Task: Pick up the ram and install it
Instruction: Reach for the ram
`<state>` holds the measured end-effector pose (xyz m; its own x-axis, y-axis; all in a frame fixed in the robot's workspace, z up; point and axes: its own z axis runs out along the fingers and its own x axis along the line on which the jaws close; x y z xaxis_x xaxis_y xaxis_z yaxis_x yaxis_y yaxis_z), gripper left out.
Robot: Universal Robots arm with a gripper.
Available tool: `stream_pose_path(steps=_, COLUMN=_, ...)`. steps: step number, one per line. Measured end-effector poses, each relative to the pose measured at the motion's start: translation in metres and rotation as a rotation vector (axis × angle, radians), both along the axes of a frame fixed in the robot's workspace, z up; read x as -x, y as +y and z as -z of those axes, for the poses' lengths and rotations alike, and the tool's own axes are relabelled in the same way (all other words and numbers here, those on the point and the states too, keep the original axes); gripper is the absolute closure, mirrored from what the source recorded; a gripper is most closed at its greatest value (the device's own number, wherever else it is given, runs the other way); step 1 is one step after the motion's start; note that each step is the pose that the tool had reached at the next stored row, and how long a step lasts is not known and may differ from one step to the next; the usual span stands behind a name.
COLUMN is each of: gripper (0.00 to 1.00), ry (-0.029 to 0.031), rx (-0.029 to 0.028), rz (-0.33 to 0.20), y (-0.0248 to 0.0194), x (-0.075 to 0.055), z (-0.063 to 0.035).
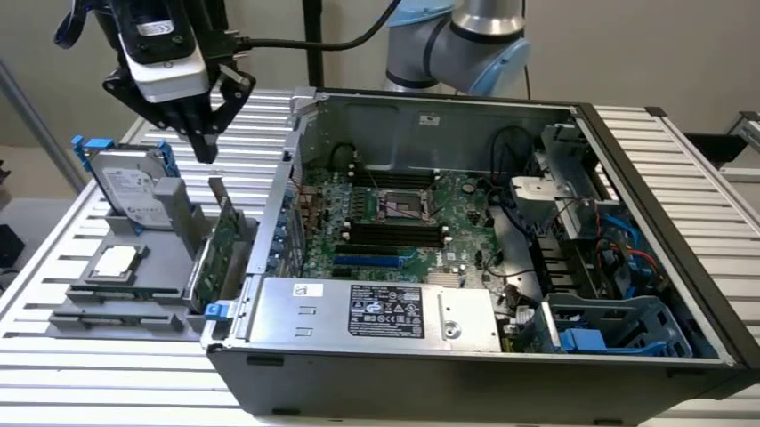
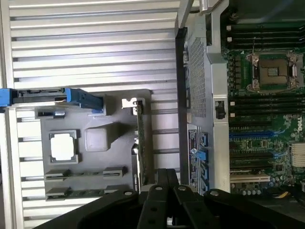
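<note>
**End effector (image 1: 205,142) above the tray (image 1: 166,298), ram (image 1: 125,314) not yet gripped**
In the exterior view the ram lay in the tray's nearest holder, at 7 o'clock from the end effector, with its long axis running 9 to 3 o'clock. The arm held the fingers pointing straight down, pressed together on nothing.

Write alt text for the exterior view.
A robot arm's black pincer, shut and empty, hangs above a grey parts tray holding a blue-framed hard drive and an upright green expansion card. On the exterior view's right, an open computer case exposes its motherboard.
</note>
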<state>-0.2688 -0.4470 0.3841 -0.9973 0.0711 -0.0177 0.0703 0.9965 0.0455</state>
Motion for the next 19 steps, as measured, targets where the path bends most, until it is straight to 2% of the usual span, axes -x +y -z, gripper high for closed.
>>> stream_pose_path(steps=7, gripper=1.0, ry=0.0014, rx=0.0039, rz=0.0, y=-0.0045, x=0.028, z=0.0057)
stream_pose_path(steps=19, gripper=1.0, ry=0.0034, rx=0.0167, rz=0.0, y=-0.0109, x=0.076, z=0.0139)
